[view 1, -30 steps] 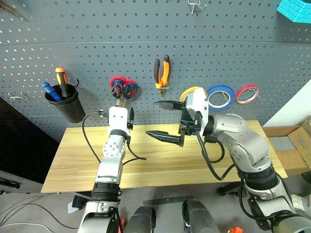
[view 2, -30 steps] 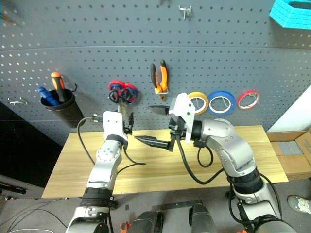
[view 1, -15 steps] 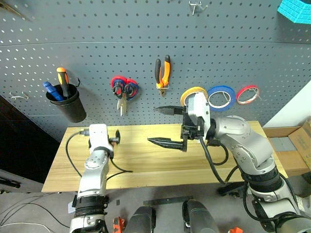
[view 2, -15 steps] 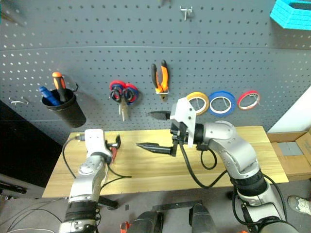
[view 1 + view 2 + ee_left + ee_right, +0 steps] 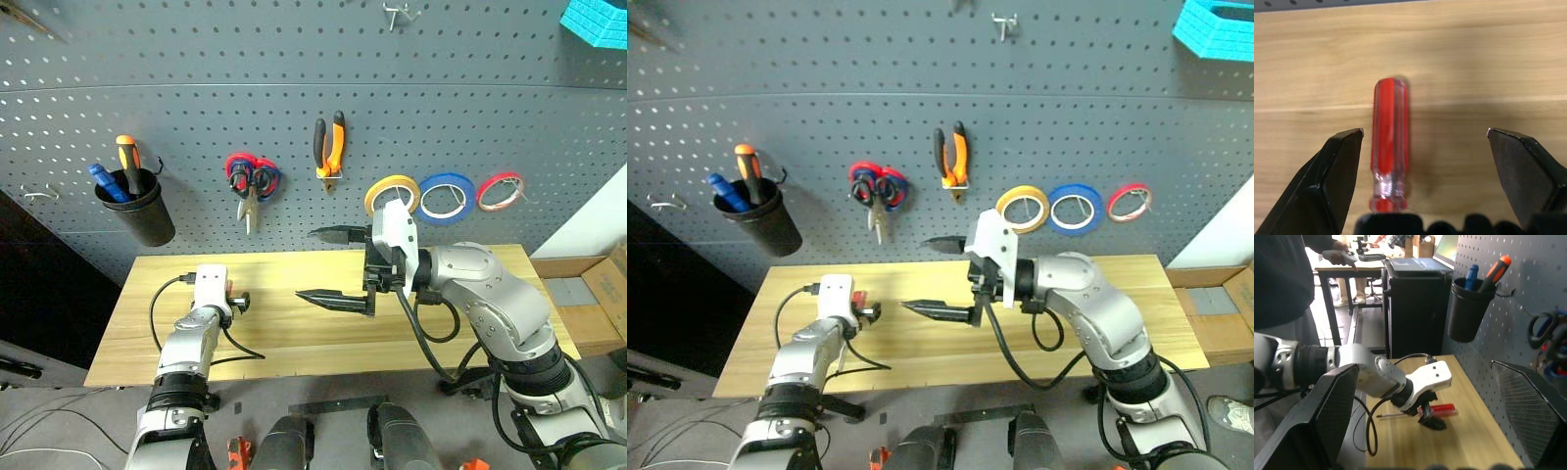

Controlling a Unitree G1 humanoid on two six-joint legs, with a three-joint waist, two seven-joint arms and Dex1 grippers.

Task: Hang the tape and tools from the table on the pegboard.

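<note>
- Left gripper (image 5: 1422,161) has dropped from up near the pegboard (image 5: 294,59) to just over the counter (image 5: 294,338), at its left end; right gripper (image 5: 343,264) has barely shifted.
- Left jaws released and wide, straddling the screwdriver (image 5: 1389,147) with the clear red handle, which lies flat on the counter.
- Handle sits closer to 1 finger than the other; judgement: shift sideways to centre it before closing.
- Close on the thick mid-handle, not the neck, so it does not roll or pivot out.
- Right jaws released, empty, held above mid-counter pointing across it.
- Tape (image 5: 390,188) and pliers (image 5: 328,145) already hang on the pegboard.
- Black cup (image 5: 137,211) on the pegboard looks the likely home for the screwdriver.
</note>
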